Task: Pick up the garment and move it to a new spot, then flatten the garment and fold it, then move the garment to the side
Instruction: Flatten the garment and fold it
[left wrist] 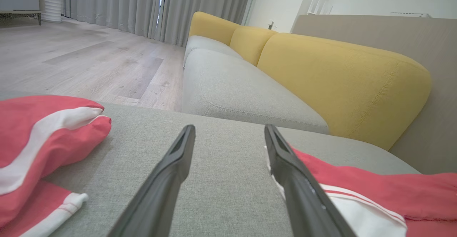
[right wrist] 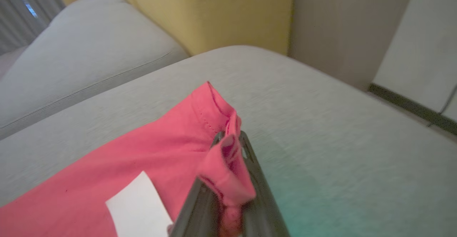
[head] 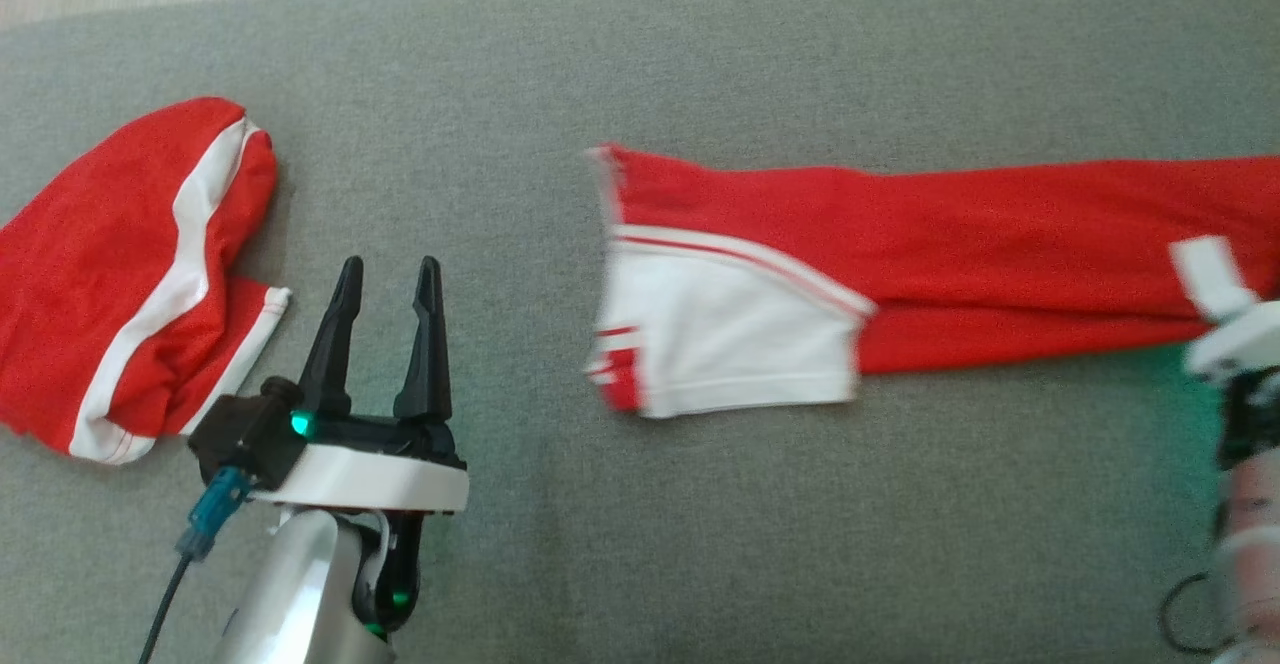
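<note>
Right gripper (right wrist: 231,140): your jaws are closed tight, with a bunched fold of the red garment (head: 900,274) pinched between them at its far right end, near the hem corner. The white label (right wrist: 137,201) sits just beside the grip. Holding by that end looks meant for dragging or lifting the piece along its length.

The garment lies stretched in a long band across the grey cushion (head: 700,544), from centre to the right edge of the head view. Its white panel (head: 720,344) is at the left end. It is mostly flat and lies in layers. I cannot tell whether that is a deliberate fold.

Left gripper (head: 388,269): your jaws are spread wide and hold nothing. It hovers low over bare cushion, fingers pointing away from you. It is near the white-panel end but apart from it, so judged to be on standby to take that free end.

Around:
- A second red-and-white piece (head: 120,274) is heaped at the left, just beside the left gripper. If you sweep that arm left, you may snag it.
- A yellow-backed sofa (left wrist: 339,72) stands beyond the cushion's far edge, with wood floor (left wrist: 89,58) to its left.
- Nothing lies between the left gripper and the white panel.
- Risk, as judged: pulling from one end alone could bunch the layers.
</note>
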{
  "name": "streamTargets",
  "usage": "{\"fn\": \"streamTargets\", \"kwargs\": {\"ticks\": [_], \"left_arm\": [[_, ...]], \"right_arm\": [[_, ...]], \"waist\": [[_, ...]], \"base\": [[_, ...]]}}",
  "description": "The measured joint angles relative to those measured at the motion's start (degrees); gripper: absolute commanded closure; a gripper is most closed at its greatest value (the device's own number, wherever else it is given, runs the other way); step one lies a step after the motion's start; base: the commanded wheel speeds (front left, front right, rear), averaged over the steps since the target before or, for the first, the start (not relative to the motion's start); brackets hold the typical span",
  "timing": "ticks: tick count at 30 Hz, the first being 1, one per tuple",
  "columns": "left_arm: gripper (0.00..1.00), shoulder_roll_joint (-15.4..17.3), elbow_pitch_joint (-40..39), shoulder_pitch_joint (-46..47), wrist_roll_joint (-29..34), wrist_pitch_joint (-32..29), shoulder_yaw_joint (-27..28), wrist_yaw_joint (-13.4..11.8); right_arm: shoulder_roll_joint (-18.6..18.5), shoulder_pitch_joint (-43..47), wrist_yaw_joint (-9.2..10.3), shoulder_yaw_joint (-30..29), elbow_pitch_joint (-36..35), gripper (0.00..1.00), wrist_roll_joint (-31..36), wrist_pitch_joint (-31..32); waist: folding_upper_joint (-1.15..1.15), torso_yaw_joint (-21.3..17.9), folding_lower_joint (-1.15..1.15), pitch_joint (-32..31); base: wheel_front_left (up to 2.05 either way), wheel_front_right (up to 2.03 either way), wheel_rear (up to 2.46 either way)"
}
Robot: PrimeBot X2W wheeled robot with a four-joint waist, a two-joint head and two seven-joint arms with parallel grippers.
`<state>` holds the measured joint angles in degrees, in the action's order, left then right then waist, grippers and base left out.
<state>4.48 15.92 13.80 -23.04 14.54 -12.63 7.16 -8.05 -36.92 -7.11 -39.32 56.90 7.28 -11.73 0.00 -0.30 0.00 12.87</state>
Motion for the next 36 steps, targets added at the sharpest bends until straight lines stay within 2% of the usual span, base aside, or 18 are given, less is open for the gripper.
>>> {"fn": "streamTargets", "kwargs": {"ticks": [3,6,10,13,17,24,31,36], "left_arm": [[0.00,0.00,-0.04,-0.02,-0.20,0.00,0.01,0.00],[0.00,0.00,-0.04,-0.07,-0.22,0.00,0.01,0.00],[0.00,-0.02,-0.02,-0.13,-0.23,0.00,-0.02,0.00],[0.00,-0.10,0.00,-0.21,-0.23,0.00,-0.04,0.00],[0.00,-0.21,0.02,-1.05,-0.25,0.00,0.01,0.00],[0.00,-0.36,0.43,-2.61,-0.76,0.00,-0.11,0.00],[0.00,-0.69,0.55,-2.68,-0.76,0.00,-0.21,0.00],[0.00,-0.82,0.66,-2.87,-0.85,0.00,-0.46,0.00]], "right_arm": [[-0.93,0.05,0.00,-3.87,-3.61,1.00,2.82,1.38],[0.27,0.03,0.00,-5.28,-6.45,1.00,4.66,2.57],[3.12,0.03,0.00,-4.17,-8.62,1.00,5.05,3.36],[4.57,0.04,0.00,-0.78,-9.95,1.00,4.33,3.54],[5.01,0.05,0.01,6.59,-10.84,1.00,0.32,3.78],[4.98,1.24,0.01,25.58,-9.62,1.00,-14.75,3.78],[4.92,5.09,0.01,43.46,-11.13,1.00,-27.40,4.55],[4.88,5.95,0.01,52.99,-11.81,1.00,-33.32,4.68]], "waist": [[0.00,-0.10,0.00,-0.39],[0.00,-0.23,0.00,-0.90],[0.00,-0.37,0.00,-1.83],[0.00,-0.33,-0.01,-2.81],[0.00,-0.15,-0.01,-4.39],[0.00,1.34,-0.01,-6.69],[0.00,4.18,-0.01,-8.09],[0.00,6.59,0.00,-8.34]], "base": [[0.00,0.00,0.00],[0.00,0.00,0.00],[0.00,0.00,0.00],[0.00,0.00,0.00],[0.00,0.00,0.00],[0.00,0.00,0.00],[0.00,0.00,0.00],[0.00,0.00,0.00]]}}
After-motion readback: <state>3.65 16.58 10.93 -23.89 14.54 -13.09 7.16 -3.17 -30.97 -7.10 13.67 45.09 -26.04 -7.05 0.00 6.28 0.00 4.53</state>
